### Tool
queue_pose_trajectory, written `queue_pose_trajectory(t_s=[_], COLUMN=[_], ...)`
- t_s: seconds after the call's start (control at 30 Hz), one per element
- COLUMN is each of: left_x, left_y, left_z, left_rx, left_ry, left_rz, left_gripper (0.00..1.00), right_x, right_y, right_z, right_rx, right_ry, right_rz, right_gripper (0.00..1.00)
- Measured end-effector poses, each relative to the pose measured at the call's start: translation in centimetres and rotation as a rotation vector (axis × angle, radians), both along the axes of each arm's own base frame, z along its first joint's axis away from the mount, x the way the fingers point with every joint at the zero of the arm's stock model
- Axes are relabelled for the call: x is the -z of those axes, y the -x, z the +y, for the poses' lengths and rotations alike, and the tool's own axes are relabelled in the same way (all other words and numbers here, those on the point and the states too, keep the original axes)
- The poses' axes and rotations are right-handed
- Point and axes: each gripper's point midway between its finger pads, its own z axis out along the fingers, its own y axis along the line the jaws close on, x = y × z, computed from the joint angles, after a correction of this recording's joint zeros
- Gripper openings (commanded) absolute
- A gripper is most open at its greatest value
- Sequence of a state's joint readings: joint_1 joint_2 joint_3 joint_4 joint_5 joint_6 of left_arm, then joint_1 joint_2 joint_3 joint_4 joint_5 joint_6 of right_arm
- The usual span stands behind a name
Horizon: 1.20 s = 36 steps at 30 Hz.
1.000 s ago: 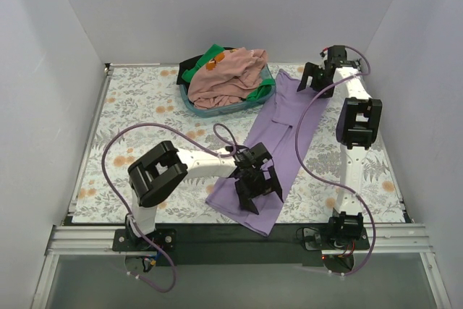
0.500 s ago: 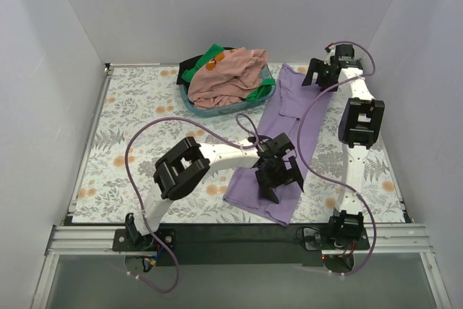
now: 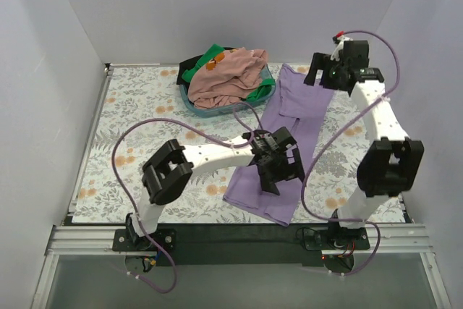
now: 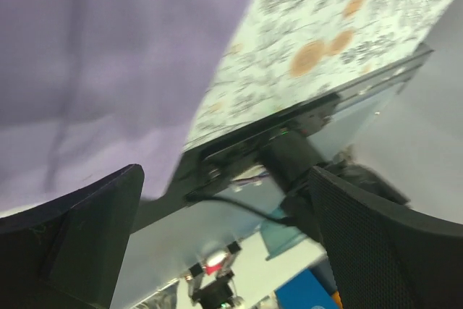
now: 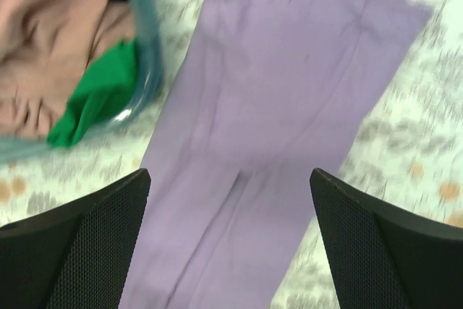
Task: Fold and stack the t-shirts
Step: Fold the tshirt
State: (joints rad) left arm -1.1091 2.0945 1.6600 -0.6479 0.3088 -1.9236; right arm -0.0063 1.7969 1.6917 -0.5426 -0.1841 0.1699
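The lavender t-shirt (image 3: 289,117) lies as a long folded strip from the far right of the table down to its near edge. My left gripper (image 3: 278,169) is open and empty, low over the strip's near part; its wrist view shows the lavender cloth (image 4: 108,48) and the table's front edge. My right gripper (image 3: 320,77) is open and empty, raised over the strip's far end, looking down on the lavender cloth (image 5: 282,99). The pink t-shirt (image 3: 228,74), the green one (image 3: 211,56) and the black one (image 3: 189,63) are heaped in the teal basket (image 3: 217,110).
The basket stands at the far middle of the floral table (image 3: 137,113); its teal rim (image 5: 148,70) and a green fold (image 5: 98,95) show left in the right wrist view. White walls close three sides. The black front rail (image 3: 217,233) runs along the near edge.
The lavender strip has shifted to the right. My left gripper moved right along its near part. My right arm swung up and to the right, with its gripper still over the far end.
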Motion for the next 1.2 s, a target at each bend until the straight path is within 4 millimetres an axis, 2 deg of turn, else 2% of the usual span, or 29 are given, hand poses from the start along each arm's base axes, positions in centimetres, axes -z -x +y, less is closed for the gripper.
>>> queue_pose_trajectory(t_s=[0.07,0.13,0.2,0.33,0.43,0.5,0.57,0.63,0.7,0.77,0.83,0.93,1.0,1.2], left_x=[-0.3,-1.2,-2.3,-3.9,-2.6,-0.8,1.5,3.2,3.9,4.3,4.8,5.4,5.9,6.8], left_y=[0.7,1.4,1.7,1.4,0.2,-0.3,-0.4,0.3,0.7,0.7,0.7,0.8,1.0,1.1], left_z=[3.0,7.0,10.5,17.3,22.0,24.6,26.9,27.8,27.5,26.8,26.1,25.3,25.0,23.7], left_rx=[-0.007,-0.036,-0.077,-0.201,-0.309,-0.364,-0.402,-0.391,-0.37,-0.351,-0.339,-0.322,-0.314,-0.284], left_ry=[-0.046,-0.095,-0.123,-0.156,-0.197,-0.246,-0.307,-0.342,-0.347,-0.334,-0.321,-0.288,-0.278,-0.25], left_rz=[-0.029,-0.072,-0.12,-0.198,-0.212,-0.192,-0.163,-0.127,-0.101,-0.087,-0.071,-0.052,-0.037,-0.001], left_gripper=[0.98,0.98,0.98,0.98,0.98,0.97,0.9,0.86,0.78,0.65,0.6,0.57,0.52,0.49], right_x=[-0.7,-0.1,1.7,5.8,6.8,7.4,8.7,10.6,12.4,14.3,15.6,16.3,16.4,16.9], right_y=[4.0,8.2,12.8,20.6,25.6,28.5,31.3,34.7,38.3,41.1,43.1,43.9,43.6,43.3], right_z=[2.1,4.3,5.9,6.2,7.8,9.7,11.3,13.1,14.8,15.4,15.3,14.9,14.4,13.2], right_rx=[-0.011,-0.028,-0.042,-0.007,-0.06,-0.132,-0.198,-0.299,-0.402,-0.462,-0.482,-0.461,-0.428,-0.379], right_ry=[0.021,0.03,0.033,0.042,0.047,0.027,0.024,0.062,0.13,0.244,0.366,0.469,0.505,0.56], right_rz=[-0.009,0.008,0.046,0.145,0.162,0.161,0.195,0.255,0.332,0.403,0.455,0.476,0.468,0.467], right_gripper=[0.98,0.98,0.98,0.99,0.98,0.98,0.98,0.98,0.98,0.98,0.98,0.98,0.98,0.94])
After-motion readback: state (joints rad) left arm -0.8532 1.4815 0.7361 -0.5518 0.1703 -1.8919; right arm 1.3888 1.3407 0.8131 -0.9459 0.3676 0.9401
